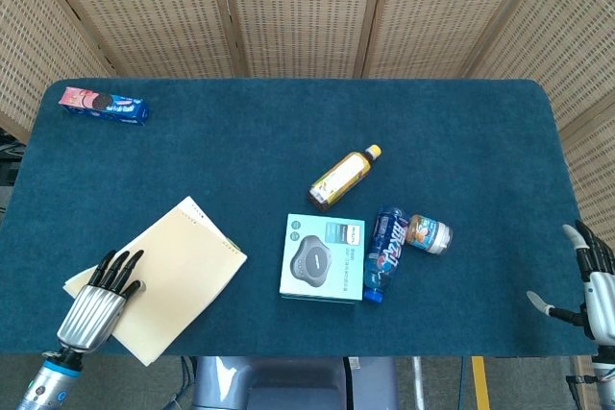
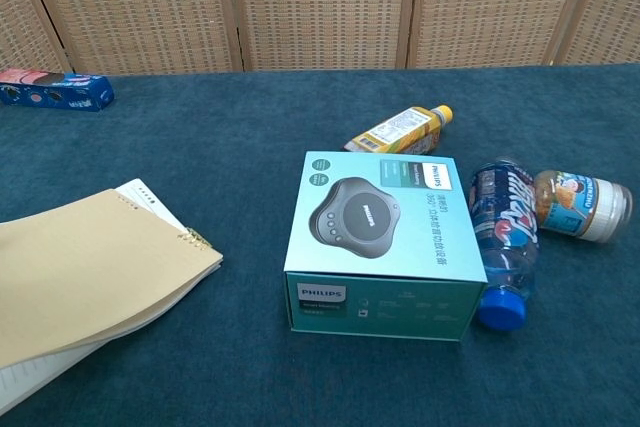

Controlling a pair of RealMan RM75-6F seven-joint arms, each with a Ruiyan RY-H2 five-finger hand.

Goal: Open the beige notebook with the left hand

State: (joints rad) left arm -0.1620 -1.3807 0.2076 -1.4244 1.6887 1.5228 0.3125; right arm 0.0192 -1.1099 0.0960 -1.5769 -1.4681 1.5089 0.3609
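- While the left hand lies at the lower left of the head view, its dark fingers, partly curled, drag the beige notebook toward the front edge, grasping nothing.
- In the chest view the notebook's cover sits slightly raised above its white pages at the lower left.
- At the lower right edge, the right hand is released, fingers apart.

Silver hands, black fingers.

Left robot hand partly closed (fingers partly curled); right robot hand spread.
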